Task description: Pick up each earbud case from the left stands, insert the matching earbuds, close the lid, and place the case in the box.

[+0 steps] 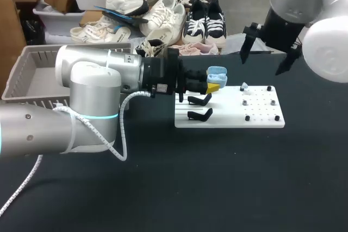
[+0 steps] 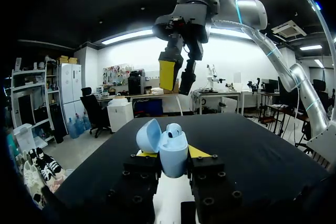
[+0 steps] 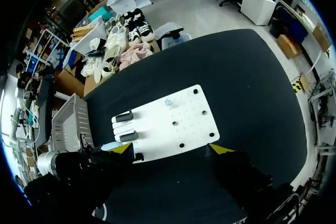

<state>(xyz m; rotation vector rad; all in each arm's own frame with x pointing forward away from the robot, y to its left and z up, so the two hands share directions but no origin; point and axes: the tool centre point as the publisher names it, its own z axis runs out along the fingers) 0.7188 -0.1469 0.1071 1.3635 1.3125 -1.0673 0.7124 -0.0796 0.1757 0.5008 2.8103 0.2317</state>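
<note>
Earbud case [image 2: 173, 157], light blue, lid swung open: clamped from both sides between the yellow tips of the left tool [image 1: 213, 85], at the stand end of the white board [image 1: 261, 119]. It is lifted clear of the stands. Contents: one rounded pale earbud [image 2: 174, 129] appears seated in the case's well; a second cannot be made out. Stands [image 1: 199, 100], black, two in view, both bare, just beside the held case. Loose piece [image 1: 244, 86], small and pale, likely the other earbud, lying among the pegs at the board's far end, well apart from the case. Right tool [image 1: 262, 64]: fingers spread wide, holding nothing, hanging above the peg end of the board. Box [image 1: 54, 49], a grey slatted basket, sits on the worktop [image 1: 217, 177] behind the left arm; no case shows in the part of it in view. Status, by judgement: the pick-up is done for this case and insertion is under way, perhaps half complete. Outstanding for this case: seating the loose piece, closing the lid, delivery to the box. No other case is visible, so how many are left cannot be told.
</note>
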